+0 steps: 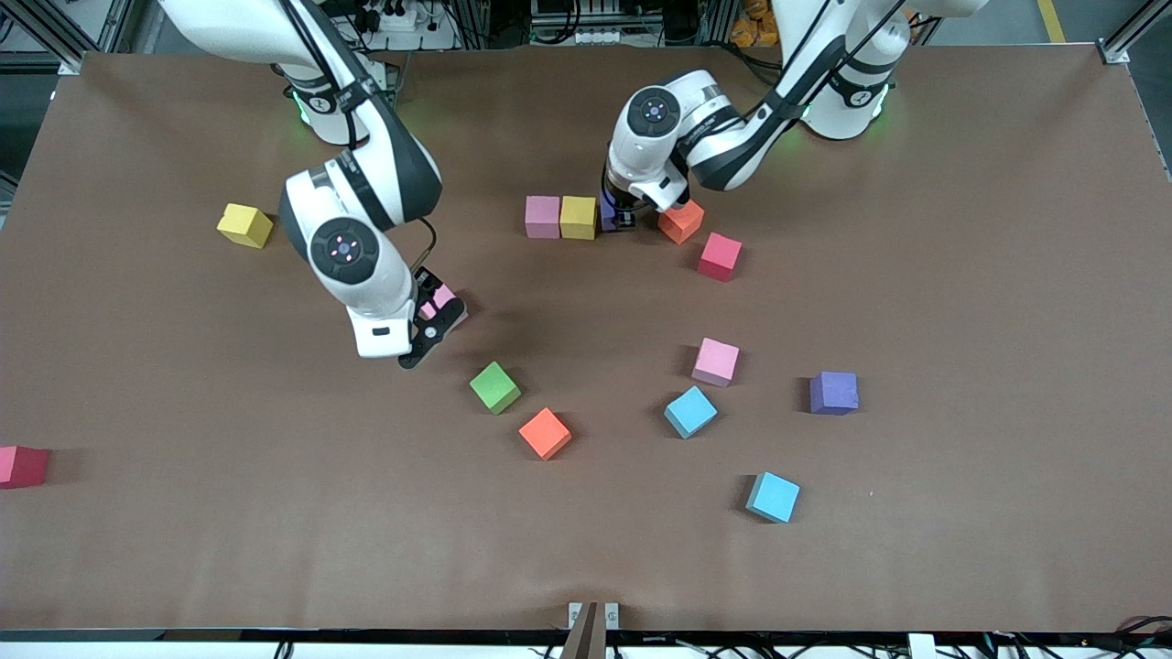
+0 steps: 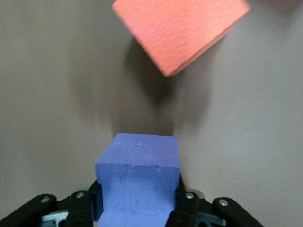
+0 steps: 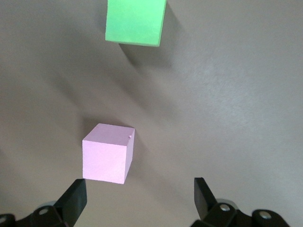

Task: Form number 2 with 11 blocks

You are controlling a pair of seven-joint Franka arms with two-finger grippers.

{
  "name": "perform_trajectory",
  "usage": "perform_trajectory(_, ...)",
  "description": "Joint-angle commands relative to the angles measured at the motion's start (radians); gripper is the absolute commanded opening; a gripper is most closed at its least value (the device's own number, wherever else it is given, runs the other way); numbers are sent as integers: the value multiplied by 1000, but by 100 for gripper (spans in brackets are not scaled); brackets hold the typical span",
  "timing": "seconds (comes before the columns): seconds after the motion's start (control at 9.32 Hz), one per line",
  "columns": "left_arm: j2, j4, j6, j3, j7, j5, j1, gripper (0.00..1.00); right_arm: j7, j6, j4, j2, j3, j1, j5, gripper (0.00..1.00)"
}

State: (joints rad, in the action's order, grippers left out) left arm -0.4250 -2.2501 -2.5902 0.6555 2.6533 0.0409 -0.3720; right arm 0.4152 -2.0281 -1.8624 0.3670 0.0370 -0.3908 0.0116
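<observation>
Two matte cubes: left hand (image 2: 137, 208) clamps the purple block (image 2: 138, 184), right hand (image 3: 139, 198) gapes over a pink block (image 3: 108, 152).

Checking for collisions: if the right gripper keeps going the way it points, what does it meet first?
Probably the pink block, just ahead of the open right gripper though nearer one finger; the green block lies past it.

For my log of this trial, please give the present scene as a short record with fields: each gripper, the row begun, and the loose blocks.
left gripper: shut on purple block, beside yellow block
right gripper: open, over pink block
row begun: pink cube touching the yellow block
loose nearby: orange block, green block
digit 2: not yet formed
</observation>
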Motion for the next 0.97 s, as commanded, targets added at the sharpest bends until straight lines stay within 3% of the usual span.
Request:
perform_trajectory(0.0,-21,7,-24,-11,10,43,-24,0,-3,-42,-64,10,-6,1,-103,100)
perform_trajectory(0.32,-49,18,-25,-33,10,74,-24,0,-142,-141,-167,10,1,-29,-107,100)
perform_trajectory(0.86,-58,35,-25,-39,10,83,-24,0,-144,-222,-240,15,26,-40,-107,100)
